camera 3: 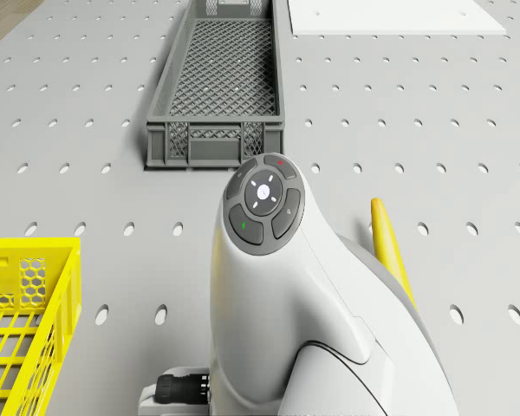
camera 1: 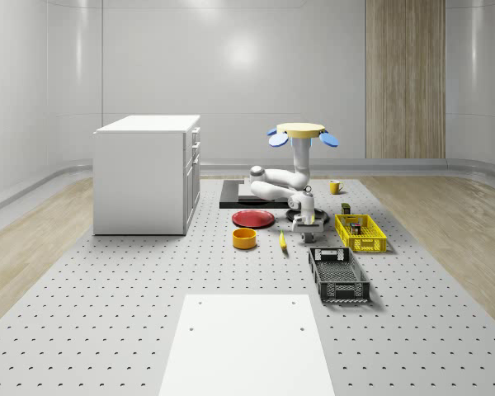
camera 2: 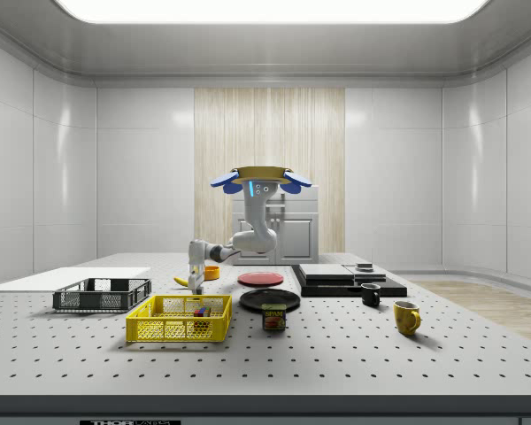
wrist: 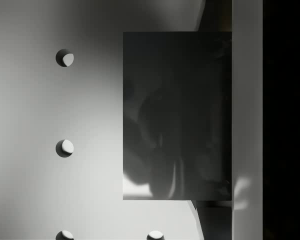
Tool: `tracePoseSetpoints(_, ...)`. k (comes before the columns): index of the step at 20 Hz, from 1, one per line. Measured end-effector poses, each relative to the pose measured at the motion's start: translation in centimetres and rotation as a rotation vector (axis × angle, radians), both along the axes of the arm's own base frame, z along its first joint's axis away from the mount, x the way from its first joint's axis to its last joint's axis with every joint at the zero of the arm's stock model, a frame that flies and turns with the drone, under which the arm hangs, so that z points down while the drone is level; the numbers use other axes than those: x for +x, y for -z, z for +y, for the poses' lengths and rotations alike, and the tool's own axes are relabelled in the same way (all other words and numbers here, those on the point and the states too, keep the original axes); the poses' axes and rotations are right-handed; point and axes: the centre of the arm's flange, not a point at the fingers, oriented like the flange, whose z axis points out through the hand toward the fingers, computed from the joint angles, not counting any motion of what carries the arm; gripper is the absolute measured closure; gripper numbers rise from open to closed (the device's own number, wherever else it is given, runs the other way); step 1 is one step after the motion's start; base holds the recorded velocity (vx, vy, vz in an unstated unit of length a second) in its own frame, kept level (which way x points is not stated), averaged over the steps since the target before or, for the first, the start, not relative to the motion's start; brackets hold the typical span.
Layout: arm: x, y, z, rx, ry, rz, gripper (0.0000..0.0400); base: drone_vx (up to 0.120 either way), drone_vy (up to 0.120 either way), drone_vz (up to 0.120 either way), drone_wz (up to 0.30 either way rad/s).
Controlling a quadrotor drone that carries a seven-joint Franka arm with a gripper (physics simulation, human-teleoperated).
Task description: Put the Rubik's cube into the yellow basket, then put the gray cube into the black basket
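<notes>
Filling the wrist view's middle, the gray cube (wrist: 177, 115) is sitting on the table (wrist: 50, 190) directly beneath the end effector (camera 1: 304, 233); whether its fingers are gripping cannot be told. Hovering over the table, the drone (camera 1: 302, 130) is reaching its arm down between the yellow basket (camera 1: 360, 233), where the Rubik's cube (camera 2: 200, 312) is lying, and the black basket (camera 1: 338, 275).

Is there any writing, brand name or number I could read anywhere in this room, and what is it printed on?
"THORLABS": white letters on the dark front edge of the perforated gray table, cut off, so uncertain.
Small tin can with a yellow-and-red label: the print reads "SPAM".
Round gray button pad on the white arm: symbols only, no words.
</notes>
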Motion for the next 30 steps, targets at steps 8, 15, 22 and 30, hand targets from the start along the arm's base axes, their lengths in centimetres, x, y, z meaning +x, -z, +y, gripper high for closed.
tracePoseSetpoints(8,0.1,0.3,0.0,0.0,0.0,0.0,0.0147,0.0,0.0,0.0,0.0)
tracePoseSetpoints(15,0.1,2.9,0.0,0.0,0.0,0.0,0.0149,0.0,0.0,0.086,0.0)
tracePoseSetpoints(22,0.1,6.2,0.0,0.0,0.0,0.0,0.0149,0.0,0.023,0.08,0.0)
tracePoseSetpoints(30,0.1,7.8,0.0,0.0,0.001,0.0,0.0149,0.09,0.12,0.0,0.0)
